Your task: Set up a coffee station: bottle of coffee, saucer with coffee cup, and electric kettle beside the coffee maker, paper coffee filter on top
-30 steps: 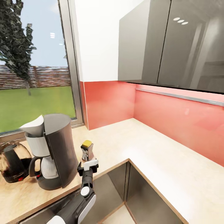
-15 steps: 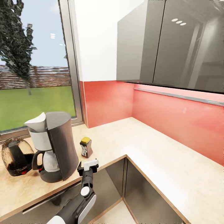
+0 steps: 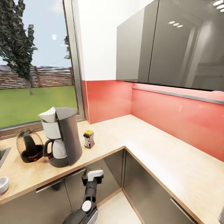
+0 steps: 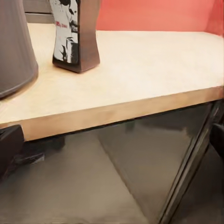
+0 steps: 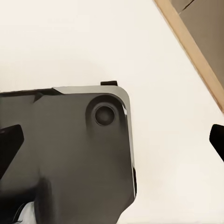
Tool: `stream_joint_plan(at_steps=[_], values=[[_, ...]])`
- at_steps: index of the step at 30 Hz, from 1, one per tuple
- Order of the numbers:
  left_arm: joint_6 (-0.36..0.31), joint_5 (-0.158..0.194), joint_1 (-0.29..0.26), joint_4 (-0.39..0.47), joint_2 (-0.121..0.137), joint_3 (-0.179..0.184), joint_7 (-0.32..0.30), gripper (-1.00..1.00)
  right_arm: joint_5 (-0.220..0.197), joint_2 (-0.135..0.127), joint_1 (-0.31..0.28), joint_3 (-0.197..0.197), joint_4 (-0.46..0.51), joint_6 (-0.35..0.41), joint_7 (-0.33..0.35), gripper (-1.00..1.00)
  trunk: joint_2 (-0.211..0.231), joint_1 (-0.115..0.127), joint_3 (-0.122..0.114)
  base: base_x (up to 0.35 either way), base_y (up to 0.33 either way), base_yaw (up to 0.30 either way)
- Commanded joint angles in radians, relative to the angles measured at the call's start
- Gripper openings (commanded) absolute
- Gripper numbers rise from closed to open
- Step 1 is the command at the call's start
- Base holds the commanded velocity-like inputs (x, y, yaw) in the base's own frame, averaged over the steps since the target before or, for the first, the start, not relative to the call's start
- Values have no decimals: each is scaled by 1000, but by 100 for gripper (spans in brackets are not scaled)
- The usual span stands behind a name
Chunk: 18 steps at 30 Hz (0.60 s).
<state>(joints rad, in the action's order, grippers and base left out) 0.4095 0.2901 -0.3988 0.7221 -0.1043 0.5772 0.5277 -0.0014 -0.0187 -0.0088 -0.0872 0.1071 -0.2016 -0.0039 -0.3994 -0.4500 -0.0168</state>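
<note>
The bottle (image 3: pixel 89 139) is set upright on the countertop (image 3: pixel 149 149) beside the coffee maker (image 3: pixel 62 137), above and beyond the left gripper (image 3: pixel 92 176), whose fingers are spread and empty.

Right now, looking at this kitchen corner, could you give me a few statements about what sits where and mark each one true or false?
1. The bottle of coffee stands on the countertop beside the coffee maker. True.
2. The left pincer is closed around the bottle of coffee. False: it hangs below the countertop edge, in front of the cabinets, holding nothing.
3. A paper coffee filter sits on top of the coffee maker. True.
4. The electric kettle lies tipped over on the floor. False: it stands upright on the countertop by the window, next to the coffee maker.
5. The backsplash is blue. False: it is red.
</note>
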Motion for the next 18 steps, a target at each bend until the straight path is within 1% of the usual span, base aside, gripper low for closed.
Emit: stream_joint_plan(at_steps=[1, 2, 4, 5, 6, 8, 10, 13, 14, 15, 16, 17, 18], values=[[9, 8, 13, -1, 1, 13, 2, 100, 0, 0, 0, -7, -1, -4, 1, 100, -1, 0, 0, -141, 0, 0], [10, 7, 21, -1, 1, 17, 1, 100, -1, 0, 0, -7, -1, -4, 1, 100, -1, 0, 0, -113, 0, 0], [13, 5, 51, 0, 1, 37, -1, 100, -1, 0, 0, -8, -1, -4, 1, 100, -1, 0, 0, -59, 0, 0], [13, 4, 67, 0, 2, 51, -2, 100, -1, 0, 0, -8, -1, -4, 1, 100, -1, 0, 0, -30, 0, 0], [14, 3, 99, 0, 5, 76, -3, 100, -2, 0, 0, -8, -1, -4, 1, 100, -1, 0, 0, -12, 0, 0], [14, 3, 123, -2, 6, 86, -3, 100, -2, 0, 0, -8, -1, -4, 1, 100, -1, 0, 0, -7, 0, 0], [12, 1, 159, -9, 9, 93, -4, 100, -2, 0, 0, -8, -1, -3, 1, 100, -1, 0, 0, -3, 0, 0], [10, 0, 212, -44, 14, 104, -5, 100, -2, 1, 0, -8, -1, -3, 1, 100, -1, 0, 0, -1, 0, 0], [10, 0, 235, -78, 21, 108, -11, 100, -2, 2, 0, -7, -1, -3, 1, 100, -1, 0, 0, 0, 0, 0], [7, 0, 259, -155, 34, 111, -36, 100, -2, 3, 0, -6, 0, -2, 3, 100, -1, 0, 0, 0, 0, 0], [3, 2, 265, -210, 40, 111, -49, 100, -3, 3, 0, -5, 1, -2, 5, 100, -1, 0, 0, 0, 0, 0], [-2, 8, 269, -294, 45, 109, -58, 100, -3, 3, 0, -5, 2, -2, 5, 100, -1, 0, 1, 0, 0, 15], [-3, 10, 270, -339, 47, 107, -60, 100, -3, 3, 0, -5, 2, -2, 5, 100, -1, 0, 1, 0, 0, 51]])
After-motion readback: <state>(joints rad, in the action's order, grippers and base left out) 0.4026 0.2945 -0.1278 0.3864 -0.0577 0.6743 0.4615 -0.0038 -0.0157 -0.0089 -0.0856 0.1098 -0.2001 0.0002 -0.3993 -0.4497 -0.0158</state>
